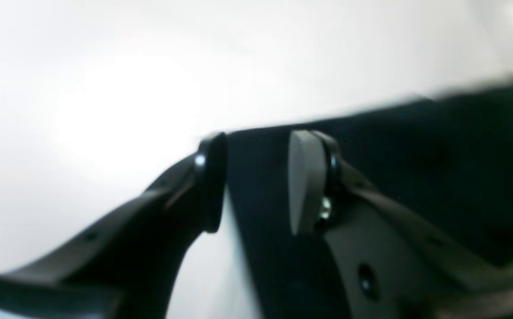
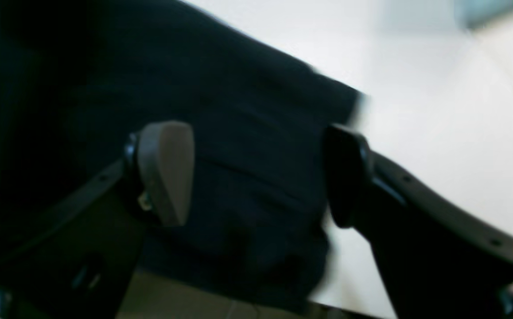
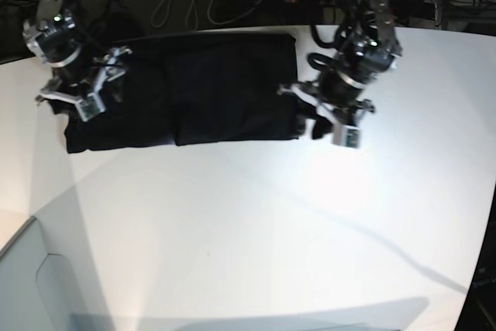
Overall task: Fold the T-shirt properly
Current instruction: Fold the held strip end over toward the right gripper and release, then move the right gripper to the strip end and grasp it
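- Left pincer (image 1: 256,181) stands with its jaws apart, straddling the end edge of the T-shirt (image 1: 416,177): one finger is over bare white worktop (image 1: 106,88), the other over the black cloth, and nothing is clamped between them.
- Right pincer (image 2: 256,173) is also spread wide, its pads (image 2: 168,173) on either side of a corner of the cloth, with nothing pinched as far as I can see.
- From across the room, the T-shirt (image 3: 194,87) lies as a long black band along the far side of the worktop (image 3: 271,230), plain side up, with an arm at each short end.
- I judge the lengthwise folds are done and the end-over-end fold is in hand.
- Next, the left pincer moves away from the cloth, empty.
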Robot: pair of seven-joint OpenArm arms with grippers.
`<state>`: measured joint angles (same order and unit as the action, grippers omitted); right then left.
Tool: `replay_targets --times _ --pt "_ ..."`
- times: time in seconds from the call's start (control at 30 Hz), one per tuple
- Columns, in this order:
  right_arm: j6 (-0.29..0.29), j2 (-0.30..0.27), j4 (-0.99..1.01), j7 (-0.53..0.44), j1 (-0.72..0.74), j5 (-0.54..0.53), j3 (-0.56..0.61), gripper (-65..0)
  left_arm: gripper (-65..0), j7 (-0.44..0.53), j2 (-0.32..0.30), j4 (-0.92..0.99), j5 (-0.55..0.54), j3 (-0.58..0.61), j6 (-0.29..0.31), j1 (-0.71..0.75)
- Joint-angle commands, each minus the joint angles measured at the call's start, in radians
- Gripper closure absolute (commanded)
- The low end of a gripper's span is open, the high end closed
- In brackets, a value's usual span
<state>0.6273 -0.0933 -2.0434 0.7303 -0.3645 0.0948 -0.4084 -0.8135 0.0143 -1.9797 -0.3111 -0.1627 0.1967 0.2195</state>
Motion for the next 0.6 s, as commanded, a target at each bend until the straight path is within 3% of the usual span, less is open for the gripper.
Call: replay_targets --times 0.0,0.1,0.3,0.43,0.57 --pt "0.024 -0.004 -0.012 -0.013 -0.009 -0.008 0.022 -44.0 -23.0 0.01 0.006 -0.027 -0.016 -0.042 0.011 -0.002" --pt "0.024 0.033 -0.009 -0.013 -0.035 -0.005 0.093 -44.0 -23.0 0.004 0.008 -0.027 -0.04 -0.176 0.014 -0.002" --pt "0.024 0.066 0.031 -0.011 -0.061 -0.007 0.159 -44.1 -23.0 0.001 -0.012 -0.027 -0.216 -0.397 0.014 0.036" --pt "0.024 0.066 0.071 -0.011 -0.067 -0.007 0.176 -43.6 -23.0 0.001 -0.047 -0.017 -0.29 -0.456 0.014 0.068" --pt "0.024 0.069 0.069 -0.013 -0.09 -0.008 0.207 -43.4 -23.0 0.003 -0.066 -0.016 -0.294 -0.47 0.014 0.08"
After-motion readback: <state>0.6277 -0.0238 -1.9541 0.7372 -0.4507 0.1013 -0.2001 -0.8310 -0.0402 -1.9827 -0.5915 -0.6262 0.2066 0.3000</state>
